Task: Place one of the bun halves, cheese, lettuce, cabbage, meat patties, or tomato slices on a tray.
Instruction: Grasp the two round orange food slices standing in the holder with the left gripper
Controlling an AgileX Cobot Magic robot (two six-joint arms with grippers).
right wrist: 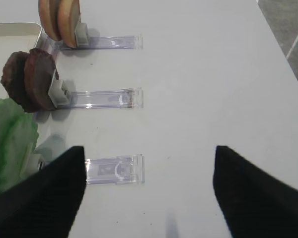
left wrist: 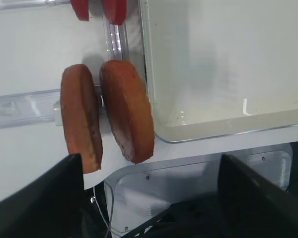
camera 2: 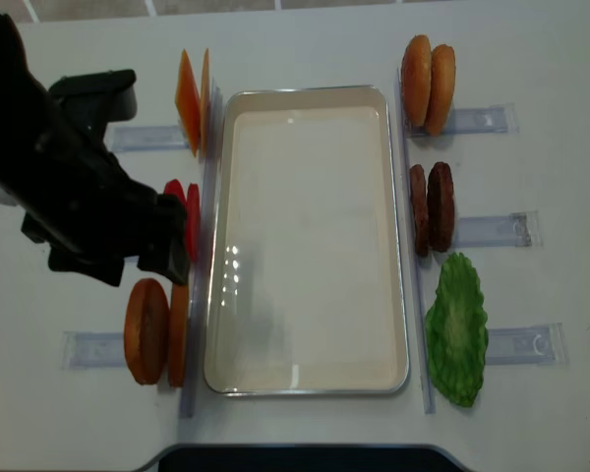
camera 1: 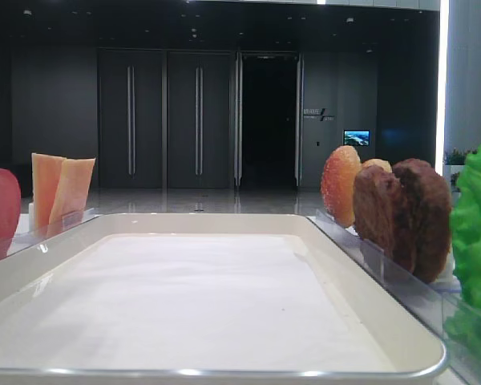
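My left gripper (left wrist: 149, 198) hangs with jaws spread wide and empty above the two bun halves (left wrist: 126, 116), which stand on edge in their clear holder (left wrist: 20, 106) on the bench (camera 2: 531, 413), just beside the near left corner of the bare tray (camera 2: 398, 226). The step in hand, as I judge it, is the approach to the pick. The next move calls for lowering the jaws to either side of one disc, closing on its flat faces, without knocking its neighbour or the tomato slices (left wrist: 114, 10).
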